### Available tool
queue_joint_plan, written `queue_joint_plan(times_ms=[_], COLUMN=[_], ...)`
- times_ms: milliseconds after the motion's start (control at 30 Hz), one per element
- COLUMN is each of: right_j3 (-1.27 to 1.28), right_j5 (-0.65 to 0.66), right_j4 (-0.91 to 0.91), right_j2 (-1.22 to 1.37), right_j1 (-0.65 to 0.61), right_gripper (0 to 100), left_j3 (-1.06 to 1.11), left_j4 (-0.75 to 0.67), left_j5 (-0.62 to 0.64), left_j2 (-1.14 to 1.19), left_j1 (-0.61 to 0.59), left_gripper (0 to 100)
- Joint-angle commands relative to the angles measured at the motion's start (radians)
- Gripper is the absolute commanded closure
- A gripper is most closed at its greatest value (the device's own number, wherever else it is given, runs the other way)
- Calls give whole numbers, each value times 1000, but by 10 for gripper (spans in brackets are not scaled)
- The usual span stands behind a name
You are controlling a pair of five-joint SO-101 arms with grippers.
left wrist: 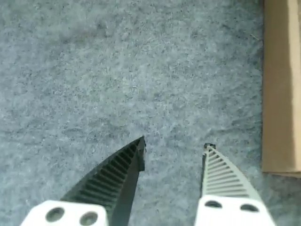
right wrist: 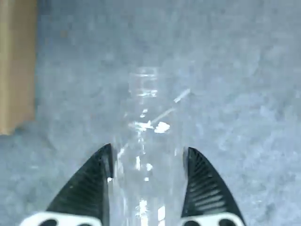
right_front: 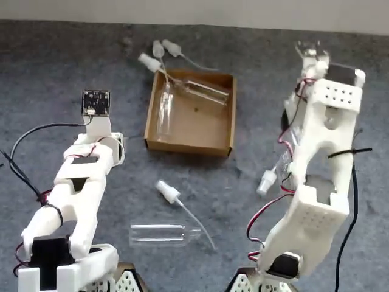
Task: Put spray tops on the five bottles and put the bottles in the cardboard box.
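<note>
**Two bottles boxed**

Left of the box (right_front: 182,145), the left gripper (left wrist: 174,148) is wide open. Two bottles (right_front: 164,112) lie inside. In front: a bare bottle (right_front: 159,235) and loose spray top (right_front: 169,193). Right, the right gripper (right wrist: 148,155) holds a topless bottle (right wrist: 146,122).

Table (right_front: 48,73) covered edge to edge in grey, felt-like fabric with a mottled nap. Pale flat strip (right_front: 182,12) runs beyond the table's far edge. Light soft, even; shadows faint.
</note>
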Motion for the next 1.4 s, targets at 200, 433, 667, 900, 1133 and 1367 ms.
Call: queue_joint_plan(times_ms=[200, 433, 667, 900, 1133, 1367], right_j3=[223, 225, 71, -130, -300, -173], right_j5=[46, 44, -63, -226, -215, -23], right_j4=[-85, -96, 22, 47, -148, -527], right_j2=[-74, -84, -74, -73, -70, 79], right_j1=[-76, -145, -337, -446, -564, -601], right_gripper=[806, 749, 749, 749, 749, 749], left_j3=[-24, -24, -24, -24, -22, -22], left_j4=[-28, -28, -28, -28, -28, -28], left_j5=[2, 2, 2, 2, 2, 2], left_j2=[1, 1, 1, 1, 1, 1], left_j1=[-12, -12, -12, -12, -12, -12], left_gripper=[995, 995, 995, 995, 995, 995])
